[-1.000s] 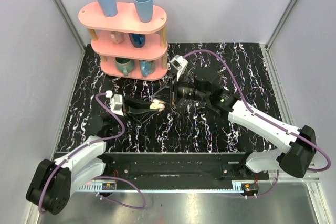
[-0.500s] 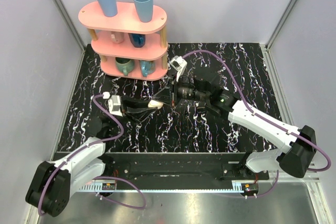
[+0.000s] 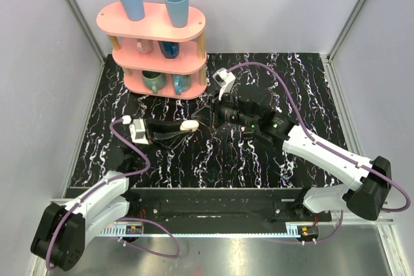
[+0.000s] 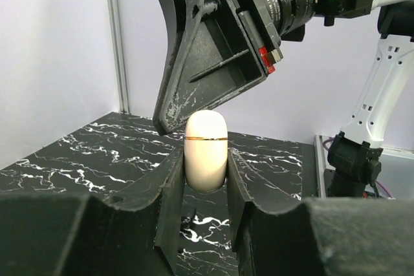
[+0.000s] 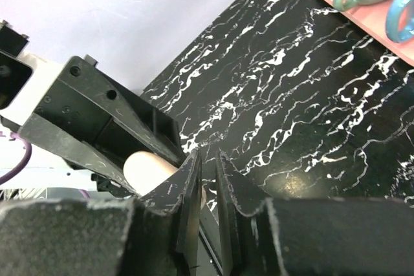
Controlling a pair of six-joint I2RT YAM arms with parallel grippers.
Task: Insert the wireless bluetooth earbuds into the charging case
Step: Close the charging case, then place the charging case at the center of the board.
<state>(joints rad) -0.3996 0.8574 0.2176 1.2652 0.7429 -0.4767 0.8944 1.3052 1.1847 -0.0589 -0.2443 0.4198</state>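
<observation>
The left gripper's fingers [image 4: 169,192] are pressed against both sides of a cream-white capsule [image 4: 206,150]. It stands upright between them with a thin gold line round its upper part. I cannot tell whether it is a closed case or a bud. In the left wrist view the capsule's lower end sits in the gap between the fingers, and the table shows beyond.

From above, the capsule [image 3: 189,124] lies near the middle of the table [image 3: 259,159], a little toward 10 o'clock. The left gripper [image 3: 180,128] reaches it from 9 o'clock. Half a second ago the capsule was slightly nearer 6 o'clock, and the left wrist has since drawn a little toward 9 o'clock. A second ago the capsule was partly hidden among the black fingers, but now its whole length shows.

The right gripper [image 5: 207,159] has its fingers [image 5: 187,185] drawn almost together, leaving only a thin slit, and nothing shows held between them. Its tip hangs just beside the top of the capsule, at 11 o'clock of it in the left wrist view and at 2 o'clock from above. I cannot tell if they touch. It has stayed close over the last second, while its wrist has moved slightly toward 3 o'clock.

A pink shelf [image 3: 155,37] with mugs stands at 11 o'clock on the table.
</observation>
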